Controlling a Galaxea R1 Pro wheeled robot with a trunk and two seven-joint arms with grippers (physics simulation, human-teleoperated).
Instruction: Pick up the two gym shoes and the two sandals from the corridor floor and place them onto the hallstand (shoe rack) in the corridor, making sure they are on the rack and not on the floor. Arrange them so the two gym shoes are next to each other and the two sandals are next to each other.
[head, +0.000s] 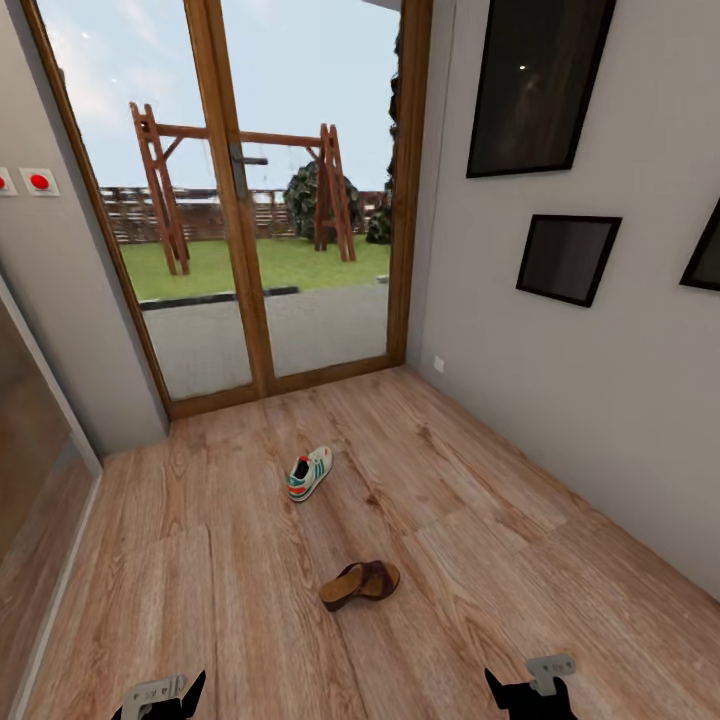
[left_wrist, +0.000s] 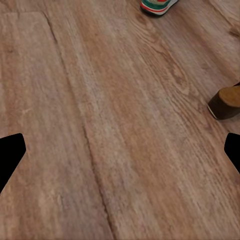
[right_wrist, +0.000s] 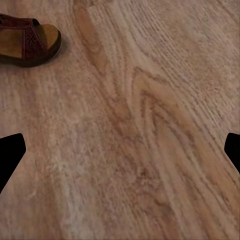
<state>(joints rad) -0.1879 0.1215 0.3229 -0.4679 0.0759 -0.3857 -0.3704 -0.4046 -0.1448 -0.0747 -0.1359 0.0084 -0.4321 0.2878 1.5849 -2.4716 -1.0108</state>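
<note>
A gym shoe (head: 309, 473) lies on the corridor floor (head: 480, 560), near the middle of the room and in front of the glass door (head: 240, 200) at the far end. A sandal (head: 359, 584) lies on the floor nearer the robot and slightly to the right of the shoe, well apart from it. The wall on the right carries three framed pictures, the largest (head: 540, 85) highest and nearest the door, a smaller one (head: 567, 258) below it. Two round buttons (head: 38, 181) sit on the left wall beside the door. Beyond the glass stands a swing frame (head: 240, 190) on a lawn, a fence behind it.
</note>
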